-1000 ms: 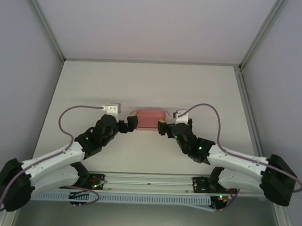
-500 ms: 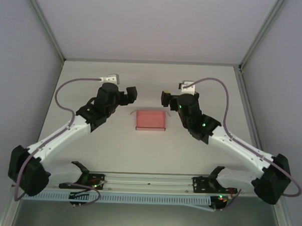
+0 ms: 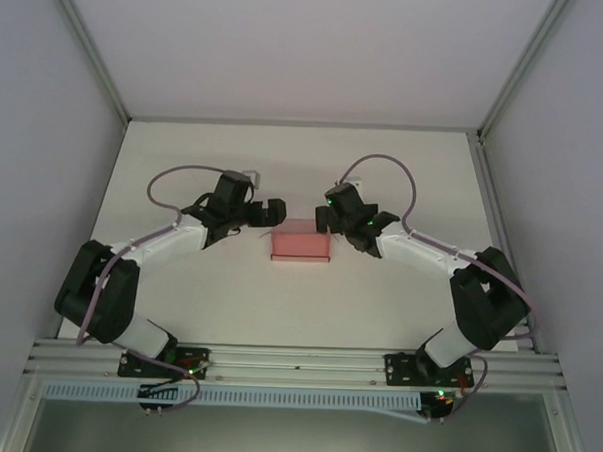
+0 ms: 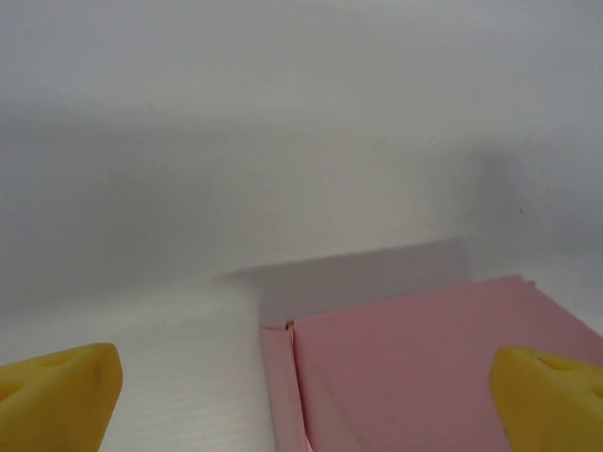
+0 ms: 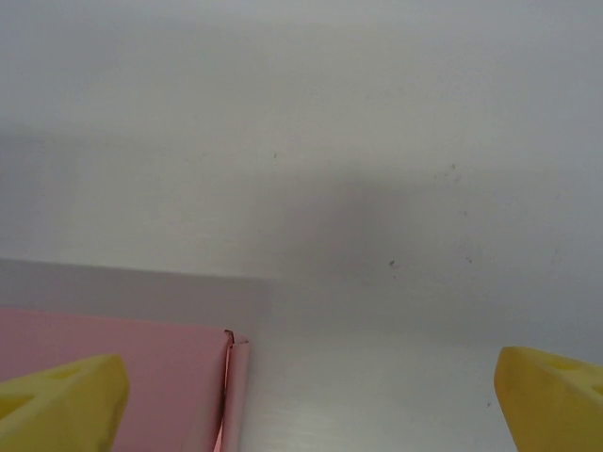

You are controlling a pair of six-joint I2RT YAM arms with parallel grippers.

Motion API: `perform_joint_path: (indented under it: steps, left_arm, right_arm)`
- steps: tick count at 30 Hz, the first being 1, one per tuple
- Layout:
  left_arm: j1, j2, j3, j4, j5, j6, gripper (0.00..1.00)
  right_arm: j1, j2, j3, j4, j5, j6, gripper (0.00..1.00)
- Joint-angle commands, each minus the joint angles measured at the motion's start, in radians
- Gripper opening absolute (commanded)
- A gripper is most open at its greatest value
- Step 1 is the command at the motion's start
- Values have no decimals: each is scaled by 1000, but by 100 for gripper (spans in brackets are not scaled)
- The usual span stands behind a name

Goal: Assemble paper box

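Pink paper box (image 4: 424,367) on white table (image 4: 283,141), left claw (image 4: 306,400) wide apart, yellow fingertips (image 4: 57,395) at lower corners

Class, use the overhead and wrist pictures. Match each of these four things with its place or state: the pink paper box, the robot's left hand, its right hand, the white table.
Column A
1. small rectangular pink paper box
2. black left hand
3. black right hand
4. white table

Column B
a. open, at the box's far right corner
b. lies in the middle of the table
c. bears the box
d. open, at the box's far left corner

Pairs: 1-b, 2-d, 3-a, 4-c
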Motion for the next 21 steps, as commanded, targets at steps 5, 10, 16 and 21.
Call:
perform_joint_path:
  steps: [5,10,16,21]
  left_arm:
    - [5,56,-96,90,178,3,90]
    - [5,76,-135,126,206,2,78]
    - [6,116,-147,173,264,3,62]
    - [6,129,-161,210,286,1,37]
  right_arm:
    - [-3,7,-156,110,-73,112,100]
    - [0,19,-253,217,-110,154,100]
    - [9,1,-317,286,-96,157,100]
    - [9,-52,-326,291,-86,136,100]
